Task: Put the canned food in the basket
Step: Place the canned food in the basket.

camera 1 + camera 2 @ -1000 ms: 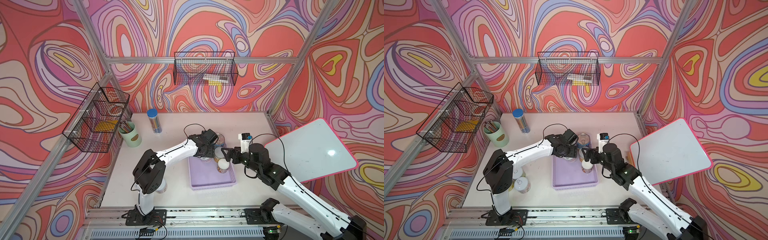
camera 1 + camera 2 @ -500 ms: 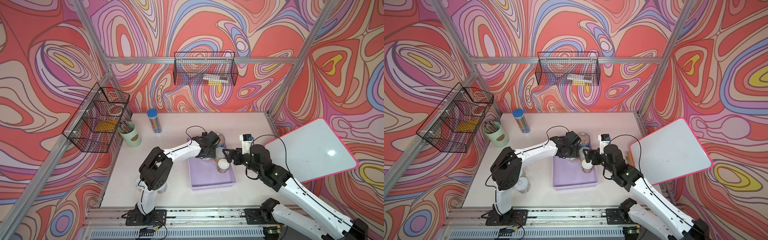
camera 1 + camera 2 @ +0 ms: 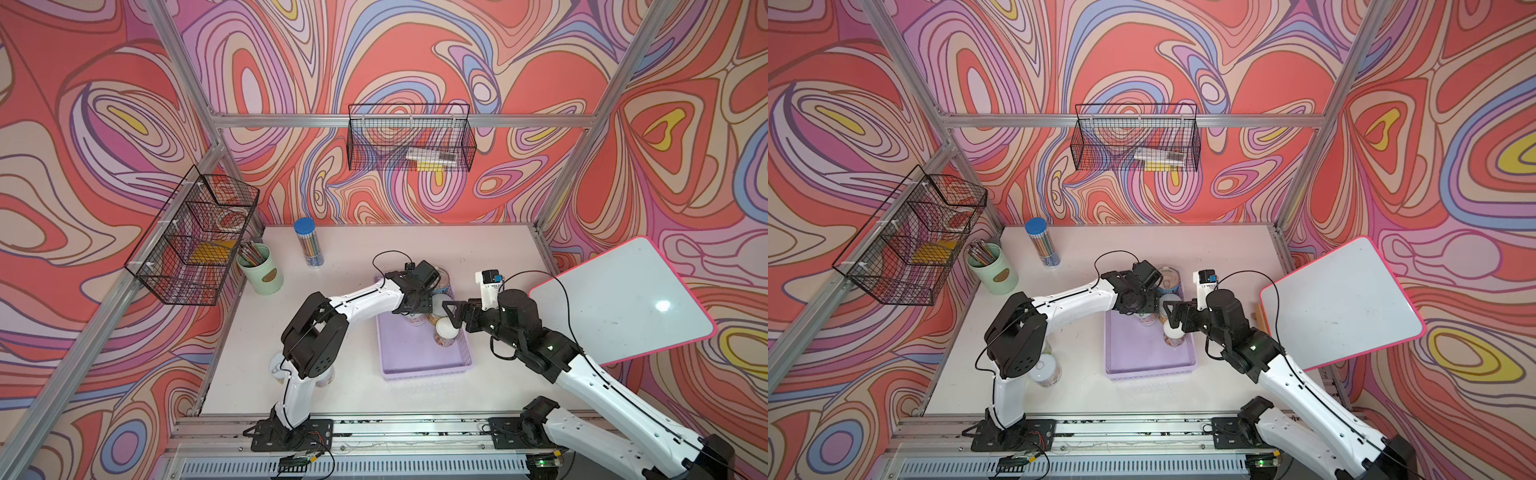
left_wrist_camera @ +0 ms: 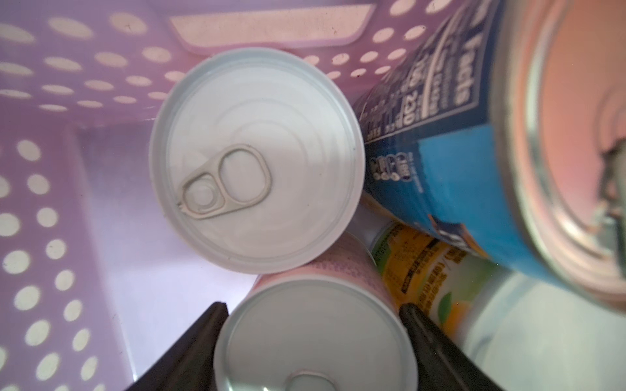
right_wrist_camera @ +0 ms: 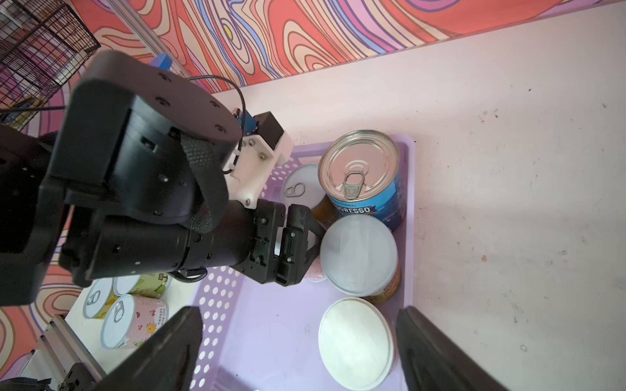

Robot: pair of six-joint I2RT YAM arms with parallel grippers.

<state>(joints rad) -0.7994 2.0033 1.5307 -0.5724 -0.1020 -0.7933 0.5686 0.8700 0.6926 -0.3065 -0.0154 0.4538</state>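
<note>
canned food (image 5: 359,252) is mostly in the lilac basket (image 3: 415,353), five tins upright along its far and right sides, the blue-labelled tin (image 5: 369,206) in the far corner. left pincer (image 4: 311,306) grips a pink-labelled tin (image 4: 311,342) from above there. right pincer (image 5: 299,316) hangs open astride a white-topped tin (image 5: 355,342), axis far from vertical, just below it. three more tins (image 5: 135,318) wait on the worktop (image 3: 415,249) near left, closest to the left arm.
</note>
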